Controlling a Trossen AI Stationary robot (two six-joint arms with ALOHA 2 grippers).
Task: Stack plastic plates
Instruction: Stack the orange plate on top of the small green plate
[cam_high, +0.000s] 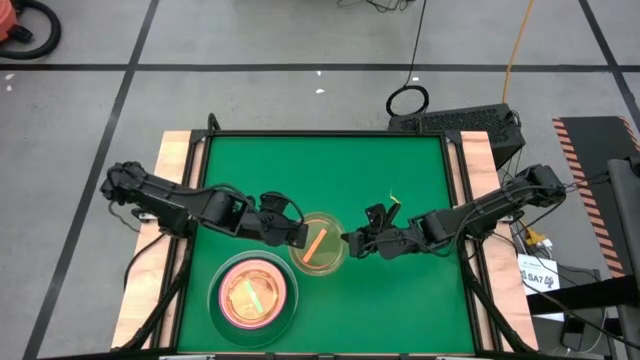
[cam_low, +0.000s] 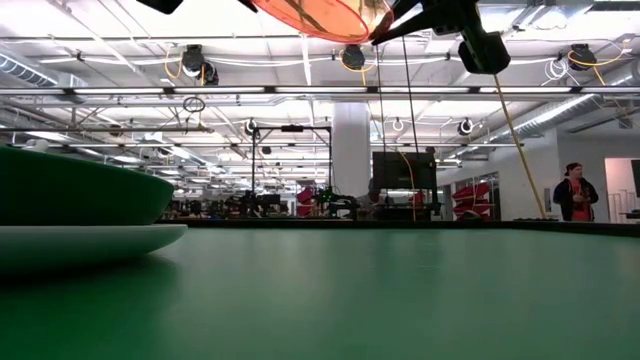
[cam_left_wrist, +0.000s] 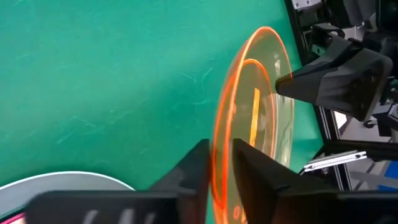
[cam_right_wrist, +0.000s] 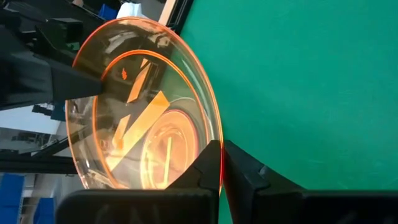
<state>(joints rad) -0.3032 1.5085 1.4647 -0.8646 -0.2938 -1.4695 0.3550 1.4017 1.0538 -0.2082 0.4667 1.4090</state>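
Mid-table, a small translucent orange plate (cam_high: 320, 243) is held up off the green table mat (cam_high: 330, 170) between the two grippers. It is seen at the top edge of the low view (cam_low: 320, 15), well above the surface.

The left gripper (cam_high: 302, 238) is placed at the plate's left rim. In the left wrist view the fingers (cam_left_wrist: 261, 171) are narrowed on either side of the rim (cam_left_wrist: 221, 155), with the thin edge sitting between them; whether both pads press on it cannot be told for certain.

The right gripper (cam_high: 347, 243) is set at the opposite, right rim. In the right wrist view its fingers (cam_right_wrist: 245, 168) are closed tight on the orange edge (cam_right_wrist: 219, 163), so the plate is pinched there.

Both arms are stretched in from the table's sides and meet at the plate.

Near the front left of the mat a stack of plates (cam_high: 252, 296) is found: a pale large plate at the bottom, a dark green dish on it, pink inside that. The same stack is seen at the left edge of the low view (cam_low: 80, 215). It lies near the held plate but not under it.

In the room beyond, a person (cam_low: 574, 195) is noted standing far off.
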